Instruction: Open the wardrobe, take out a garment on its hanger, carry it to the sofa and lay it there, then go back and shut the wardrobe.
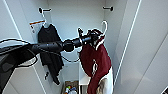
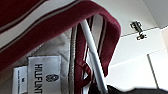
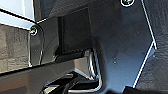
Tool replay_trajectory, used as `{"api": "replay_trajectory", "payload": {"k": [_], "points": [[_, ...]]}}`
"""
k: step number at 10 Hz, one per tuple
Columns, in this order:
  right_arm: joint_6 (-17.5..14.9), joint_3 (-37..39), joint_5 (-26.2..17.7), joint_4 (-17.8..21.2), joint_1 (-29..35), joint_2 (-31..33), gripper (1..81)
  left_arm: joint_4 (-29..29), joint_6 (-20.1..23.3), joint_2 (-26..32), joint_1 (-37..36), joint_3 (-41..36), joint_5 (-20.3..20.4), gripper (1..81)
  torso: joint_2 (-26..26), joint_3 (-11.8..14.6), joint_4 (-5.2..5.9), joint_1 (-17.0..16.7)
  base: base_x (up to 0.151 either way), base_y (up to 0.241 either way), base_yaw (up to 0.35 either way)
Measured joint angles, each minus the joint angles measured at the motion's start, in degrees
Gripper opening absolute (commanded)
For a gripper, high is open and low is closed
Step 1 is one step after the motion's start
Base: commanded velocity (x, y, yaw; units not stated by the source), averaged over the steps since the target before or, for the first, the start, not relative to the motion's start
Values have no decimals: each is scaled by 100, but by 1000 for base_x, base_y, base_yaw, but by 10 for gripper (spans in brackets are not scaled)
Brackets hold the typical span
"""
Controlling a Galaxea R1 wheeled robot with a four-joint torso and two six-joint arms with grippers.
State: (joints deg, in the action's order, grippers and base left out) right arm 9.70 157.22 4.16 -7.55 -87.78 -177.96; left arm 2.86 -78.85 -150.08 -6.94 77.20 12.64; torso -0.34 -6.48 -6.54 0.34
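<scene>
- The head view shows the wardrobe [image 1: 75, 15] with its doors open. The left gripper [image 1: 93, 37] reaches in from the left to the collar of the maroon jacket [image 1: 96, 60]. The jacket hangs on a white hanger [image 1: 105, 26] at the right side of the interior, the hook rising above the collar.
- A black t-shirt [image 1: 50, 47] hangs at the left, well apart from the jacket, below a dark peg [image 1: 41, 10]. An orange-edged sticker [image 1: 35, 26] beside it is too blurred to read.
- The left wrist view is close on the jacket's striped collar [image 2: 75, 20] and the hanger's white stem [image 2: 92, 55]. A neck label [image 2: 44, 75] reads roughly "HILLFLINT".
- The left fingers stand nearly closed, most likely on the collar.
- The right wrist view gives robot hardware over dark flooring [image 3: 12, 47]; the right fingers cannot be made out.
- The jacket's hem is cut off below.
</scene>
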Motion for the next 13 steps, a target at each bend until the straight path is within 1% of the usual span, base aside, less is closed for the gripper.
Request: {"api": "replay_trajectory", "payload": {"k": [2,4,8,12,13], "points": [[0,0,24,0,0,0,811,-2,79,-1,22,-69,30,10,0,0,0,0,0,0,0],[0,0,30,0,5,0,811,0,96,-26,18,-94,34,10,0,0,0,2,-68,0,0],[11,0,22,0,-15,-11,811,35,117,-44,57,-132,124,10,5,-2,0,2,-88,0,0],[11,0,30,-2,-11,-11,811,40,118,-52,179,-207,133,10,2,-2,0,0,-93,0,0],[11,0,33,0,-11,-11,811,41,254,-37,254,-216,133,10,2,-2,0,0,-93,0,0]]}}
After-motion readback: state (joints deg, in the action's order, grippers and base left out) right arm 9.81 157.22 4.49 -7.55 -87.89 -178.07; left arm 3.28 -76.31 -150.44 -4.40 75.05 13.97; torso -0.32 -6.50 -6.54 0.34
